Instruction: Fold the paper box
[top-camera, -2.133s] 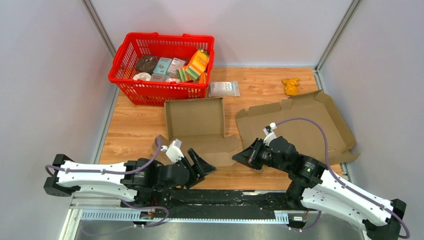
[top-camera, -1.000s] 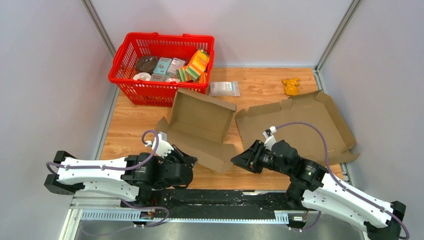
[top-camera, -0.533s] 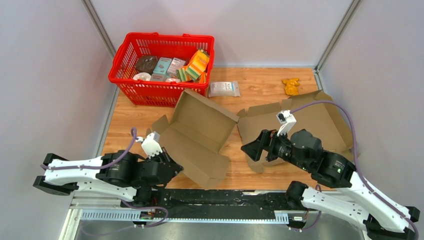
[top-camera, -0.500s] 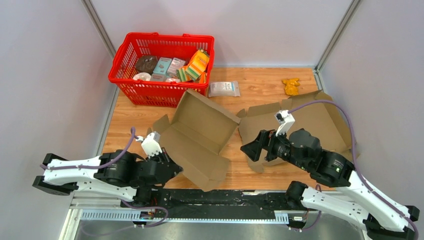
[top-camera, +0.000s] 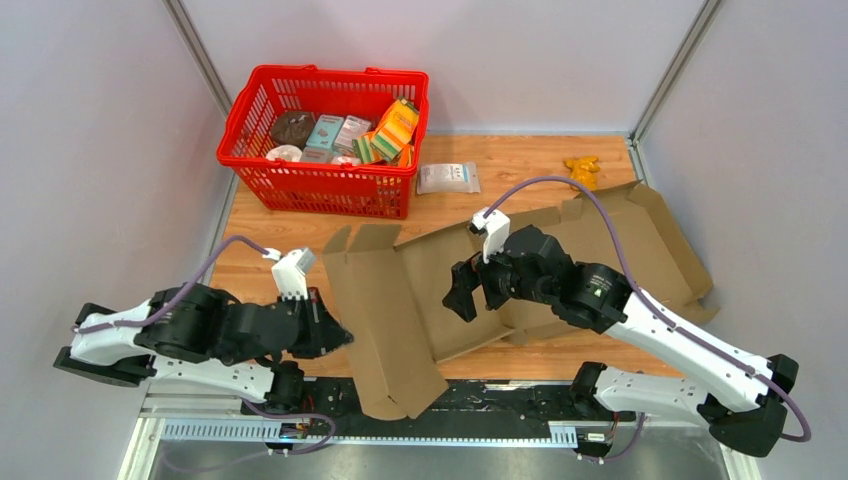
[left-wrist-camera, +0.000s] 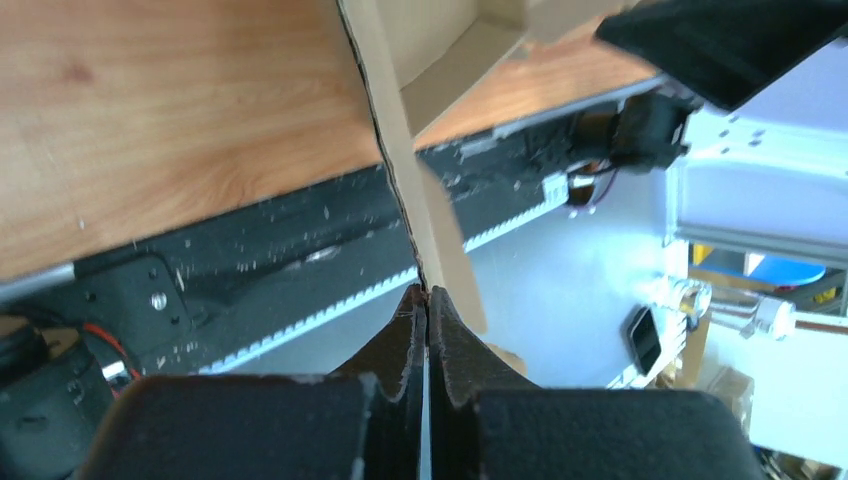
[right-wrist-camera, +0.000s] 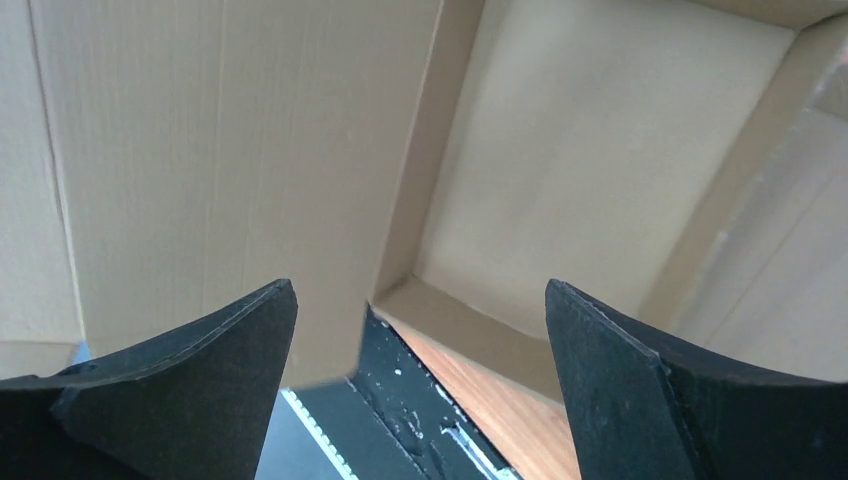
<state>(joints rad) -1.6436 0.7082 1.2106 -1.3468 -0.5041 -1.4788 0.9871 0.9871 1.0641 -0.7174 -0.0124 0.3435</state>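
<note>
- Box (top-camera: 420, 270): lay at the near edge of the table (top-camera: 270, 250). Lid (top-camera: 385, 320) overhung that edge, long axis 11 to 5 o'clock in the top view.
- Left gripper (left-wrist-camera: 426, 297): clenched on the lid's edge; box at its 3 o'clock.
- Right gripper (top-camera: 462, 298): released, jaws wide, over the tray (right-wrist-camera: 600, 150); lid at its 9 o'clock. Probably the nearer arm for folding.

Looked down from high behind, whole table (top-camera: 520, 165) in frame. From left wrist, peered close along the paper box (left-wrist-camera: 395, 170) rim at centre. From right wrist, faced close into same box.
</note>
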